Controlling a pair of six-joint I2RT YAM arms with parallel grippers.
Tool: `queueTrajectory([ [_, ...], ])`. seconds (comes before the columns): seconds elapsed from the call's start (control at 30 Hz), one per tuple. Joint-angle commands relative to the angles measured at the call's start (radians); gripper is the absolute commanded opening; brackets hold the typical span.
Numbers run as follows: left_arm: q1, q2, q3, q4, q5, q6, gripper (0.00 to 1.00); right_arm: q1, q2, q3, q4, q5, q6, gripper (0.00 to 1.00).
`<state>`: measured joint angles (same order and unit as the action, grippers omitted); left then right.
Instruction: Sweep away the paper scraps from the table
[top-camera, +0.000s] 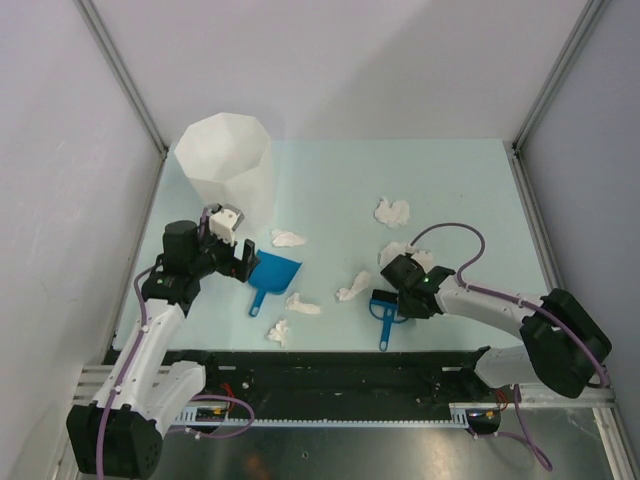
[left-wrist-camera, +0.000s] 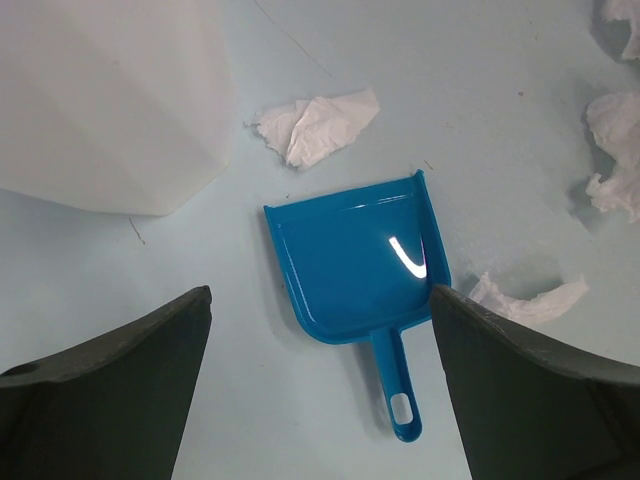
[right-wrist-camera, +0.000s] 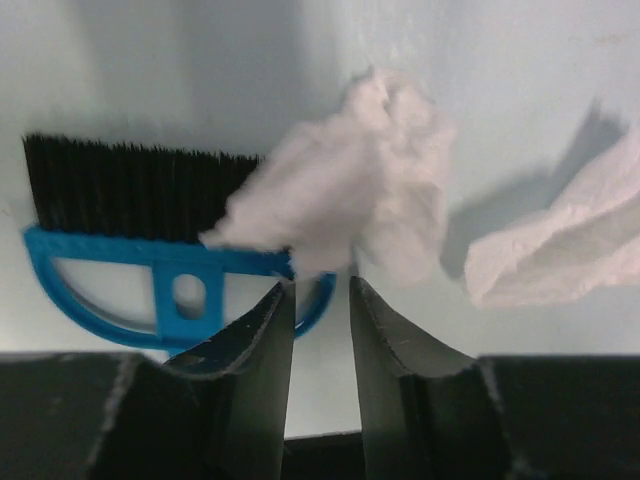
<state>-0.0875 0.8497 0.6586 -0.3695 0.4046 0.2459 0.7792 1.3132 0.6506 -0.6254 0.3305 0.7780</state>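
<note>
Grey walls (top-camera: 60, 150) box in a pale mint bench (top-camera: 450, 180), seen from above. A white bin (top-camera: 222, 165) stands far left. About six scraps (top-camera: 392, 211) lie loose across the middle, from beside the bin over to the right, with one near the front edge. The dustpan (top-camera: 272, 275) lies flat by the left hand (top-camera: 238, 260). The brush (top-camera: 385, 312) lies under the right hand (top-camera: 408, 283).

From the left wrist, that hand is spread wide above the dustpan and apart from it. The pan is empty, with one scrap just beyond its lip and another to its right.

From the right wrist, the fingers (right-wrist-camera: 265, 340) stand nearly together with a slim gap. A blurred scrap sits at their tips in front of the brush; whether they nip it I cannot tell.

Judging by this, nothing is collected yet, and the whole sweep remains.
</note>
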Motion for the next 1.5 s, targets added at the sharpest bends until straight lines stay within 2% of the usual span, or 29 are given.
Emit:
queueTrajectory([
  [0.0, -0.003, -0.017, 0.038, -0.006, 0.040, 0.007, 0.95, -0.024, 0.072, -0.006, 0.076, 0.015, -0.020, 0.31],
  [0.1, -0.003, -0.023, 0.038, -0.008, 0.036, 0.009, 0.95, -0.012, 0.126, -0.009, 0.087, -0.005, -0.034, 0.21],
  [0.13, -0.003, -0.023, 0.039, -0.008, 0.034, 0.010, 0.95, -0.005, 0.133, -0.009, 0.081, -0.008, -0.036, 0.12],
  [0.2, -0.003, -0.029, 0.041, -0.011, 0.033, 0.012, 0.95, 0.015, 0.129, -0.009, 0.078, -0.013, -0.037, 0.00],
  [0.47, -0.006, -0.018, 0.087, -0.040, 0.100, 0.024, 0.90, 0.049, -0.073, -0.003, 0.056, 0.008, -0.138, 0.00],
  [0.6, -0.027, -0.011, 0.131, -0.063, 0.160, 0.021, 0.88, 0.051, -0.242, 0.001, 0.154, -0.005, -0.265, 0.00],
  [0.73, -0.072, 0.008, 0.176, -0.077, 0.180, 0.013, 0.88, 0.035, -0.299, 0.029, 0.228, -0.041, -0.410, 0.00],
  [0.9, -0.175, 0.051, 0.252, -0.089, 0.250, -0.031, 0.91, 0.029, -0.295, 0.115, 0.326, -0.109, -0.630, 0.00],
  [1.03, -0.367, 0.136, 0.320, -0.089, 0.247, -0.083, 1.00, 0.026, -0.255, 0.170, 0.443, -0.206, -0.764, 0.00],
  [1.13, -0.435, 0.236, 0.367, -0.088, 0.243, -0.106, 1.00, 0.026, -0.236, 0.190, 0.545, -0.287, -0.830, 0.00],
  [1.27, -0.472, 0.371, 0.438, -0.089, 0.241, -0.123, 1.00, 0.026, -0.183, 0.233, 0.602, -0.364, -0.878, 0.00],
  [1.47, -0.489, 0.462, 0.444, -0.091, 0.352, -0.155, 0.98, 0.014, -0.115, 0.280, 0.616, -0.430, -0.887, 0.00],
])
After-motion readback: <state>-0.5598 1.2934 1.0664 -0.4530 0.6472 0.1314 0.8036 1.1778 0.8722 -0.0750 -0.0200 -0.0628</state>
